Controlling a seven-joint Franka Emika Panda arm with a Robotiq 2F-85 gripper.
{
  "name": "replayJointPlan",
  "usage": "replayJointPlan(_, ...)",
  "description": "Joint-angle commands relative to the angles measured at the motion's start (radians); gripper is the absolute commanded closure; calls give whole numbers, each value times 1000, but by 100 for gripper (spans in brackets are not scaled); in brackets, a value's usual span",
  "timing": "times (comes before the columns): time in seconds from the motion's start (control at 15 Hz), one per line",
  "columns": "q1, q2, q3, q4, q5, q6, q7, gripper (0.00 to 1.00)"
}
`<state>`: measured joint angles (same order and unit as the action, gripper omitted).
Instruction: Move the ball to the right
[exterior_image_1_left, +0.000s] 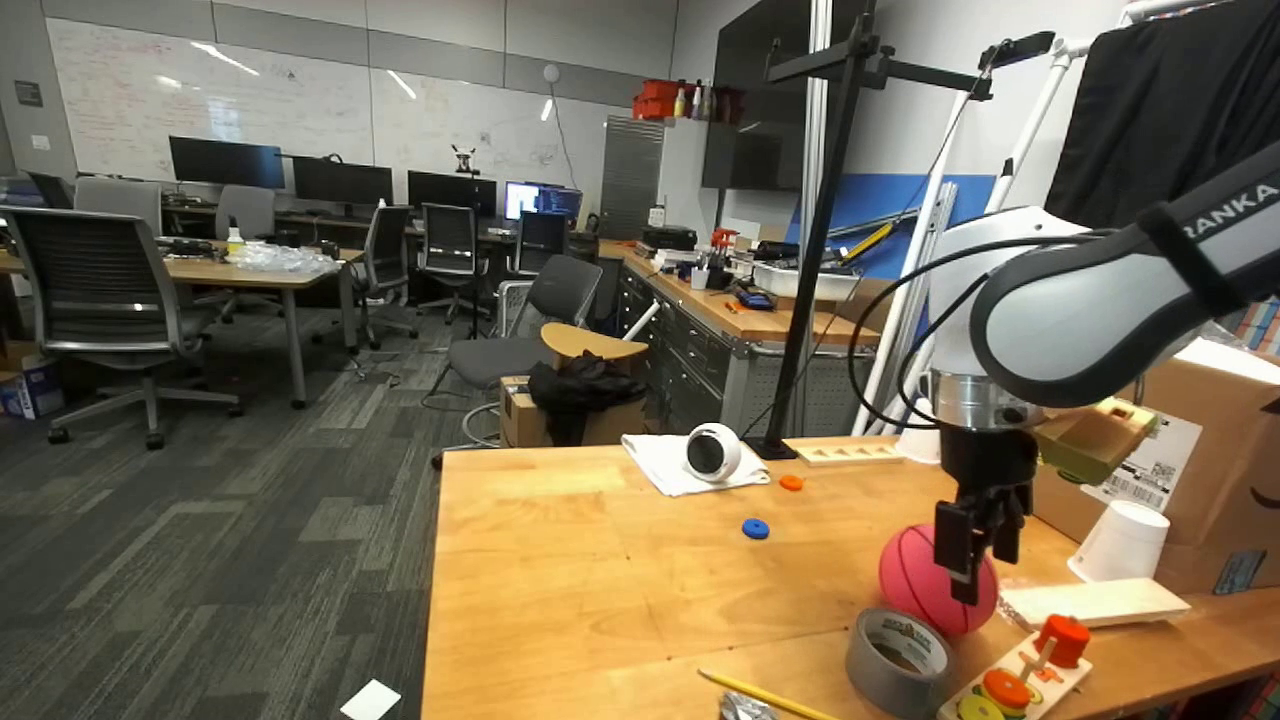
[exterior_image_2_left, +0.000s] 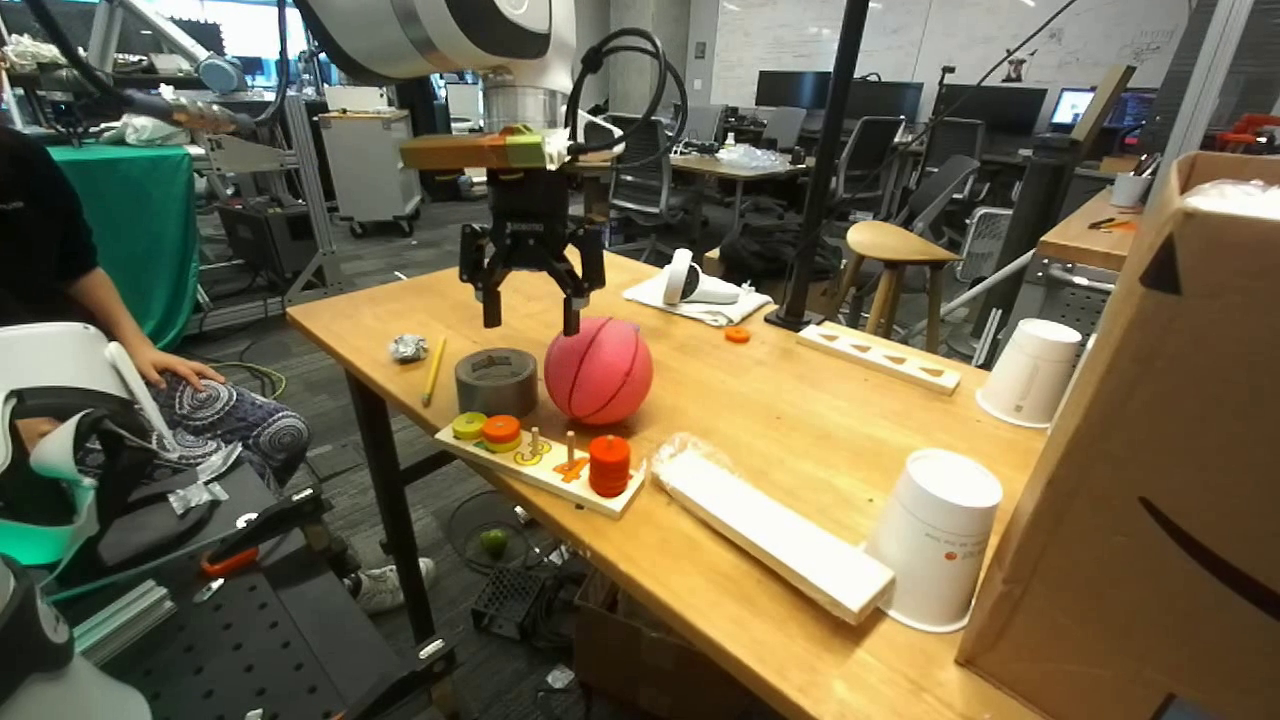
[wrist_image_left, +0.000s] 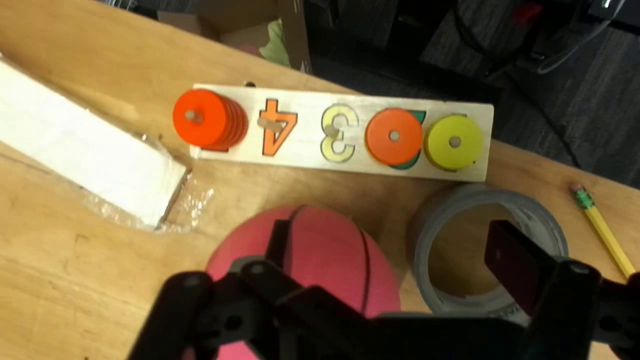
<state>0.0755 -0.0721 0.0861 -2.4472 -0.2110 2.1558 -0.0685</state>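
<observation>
The fingers (exterior_image_2_left: 492, 308) hung wide, off-centre from the ball (exterior_image_2_left: 600, 372) toward the tape roll (exterior_image_2_left: 497, 390), so straight descent risked knocking the ball away.

Tool (exterior_image_2_left: 531, 314) above the bench (exterior_image_1_left: 580, 600), jaws well apart. Wrist view: one jaw overlaps the ball (exterior_image_2_left: 600, 375), the other the tape roll (exterior_image_2_left: 497, 390); contact with ball cannot be told. Slim bare strip between ball and roll. Peg board (wrist_image_left: 306, 125) obstructs the bench-edge side of both; wrapped plank (wrist_image_left: 85, 145) just beside its end. Past plank: upturned cups (exterior_image_2_left: 938, 545), carton (exterior_image_2_left: 1130, 450). Widest free stretch: bare wood left of ball in an exterior view, low blue disc (exterior_image_1_left: 755, 528) lying there. Black post (exterior_image_2_left: 828, 150) rises at the far edge.
</observation>
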Motion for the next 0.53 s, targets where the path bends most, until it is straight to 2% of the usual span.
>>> replayJointPlan(0.0, 0, -61, 1, -68, 1, -35, 46, 0)
replayJointPlan(0.47, 40, -102, 35, -108, 95, -118, 73, 0)
